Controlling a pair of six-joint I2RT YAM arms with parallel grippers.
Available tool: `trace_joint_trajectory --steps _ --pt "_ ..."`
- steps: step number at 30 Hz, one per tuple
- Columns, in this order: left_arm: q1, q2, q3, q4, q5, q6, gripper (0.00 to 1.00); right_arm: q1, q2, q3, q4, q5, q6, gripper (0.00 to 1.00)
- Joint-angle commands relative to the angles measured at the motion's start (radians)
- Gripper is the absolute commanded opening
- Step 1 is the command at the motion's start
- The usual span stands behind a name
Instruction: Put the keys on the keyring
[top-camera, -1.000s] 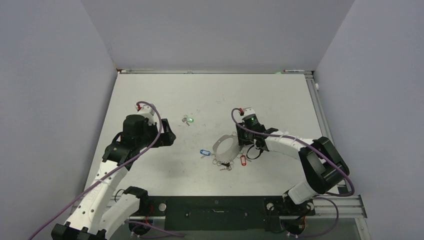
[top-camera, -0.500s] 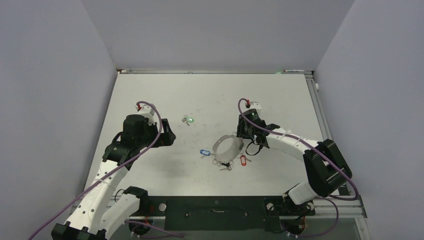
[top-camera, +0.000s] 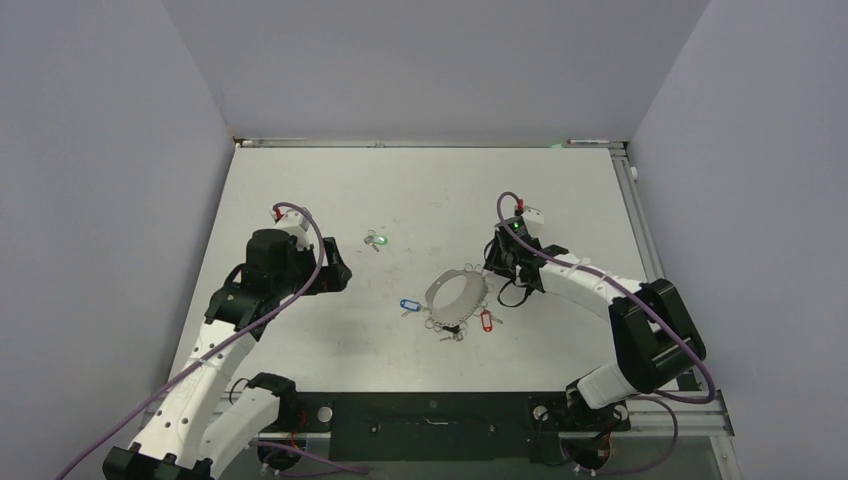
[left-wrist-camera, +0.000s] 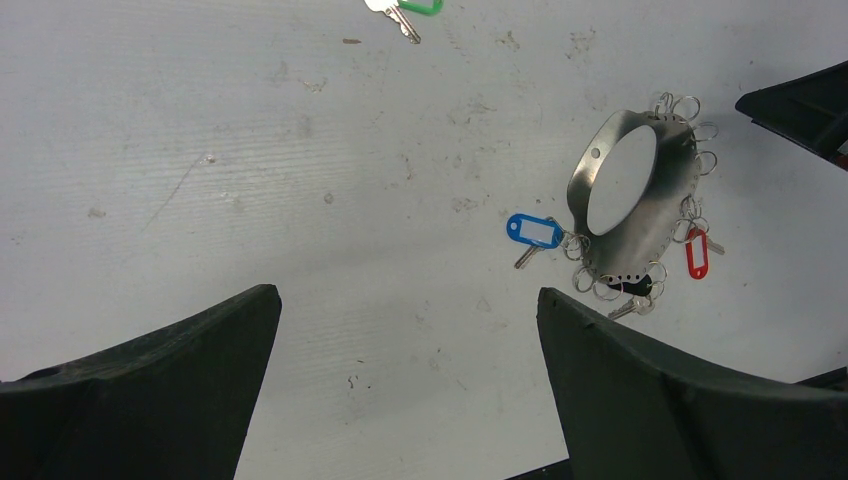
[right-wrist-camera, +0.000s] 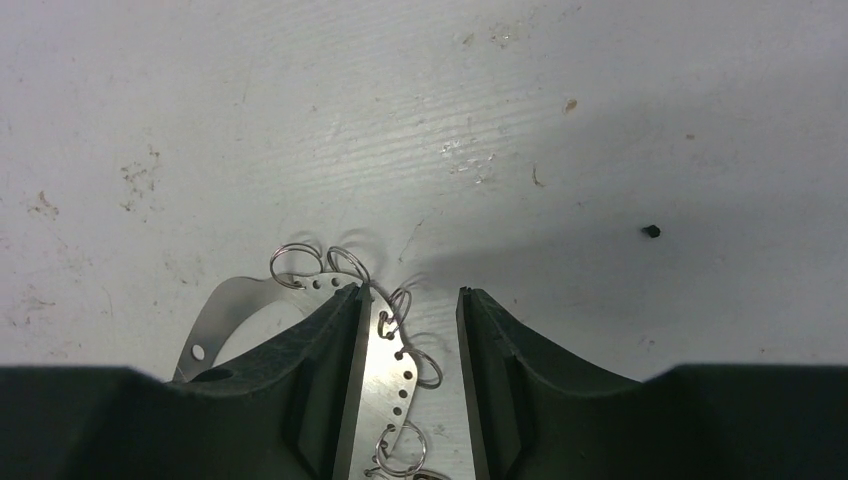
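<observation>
The right end effector stands partly open just off the keyring rim, not clamped on it. The left end effector gapes wide and empty. The keyring lies on the table with the green-tagged key well apart.

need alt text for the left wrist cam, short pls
A flat silver keyring with small split rings along its rim lies on the pale table, with a blue-tagged key and a red-tagged key at its rim. A green-tagged key lies apart at the top edge. The left gripper's open fingers frame the bottom.
</observation>
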Motion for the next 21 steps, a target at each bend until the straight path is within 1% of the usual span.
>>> trace_joint_trajectory --steps 1,11,21 --pt "-0.004 -0.012 0.037 0.050 0.001 0.017 1.00 0.002 0.009 0.000 0.014 0.007 0.093 0.38" --pt "-0.004 -0.014 0.037 0.050 0.001 0.017 1.00 0.004 0.066 -0.016 0.072 -0.047 0.134 0.37" --pt "-0.005 -0.012 0.037 0.051 0.002 0.018 1.00 0.004 0.108 -0.033 0.113 -0.051 0.147 0.30"
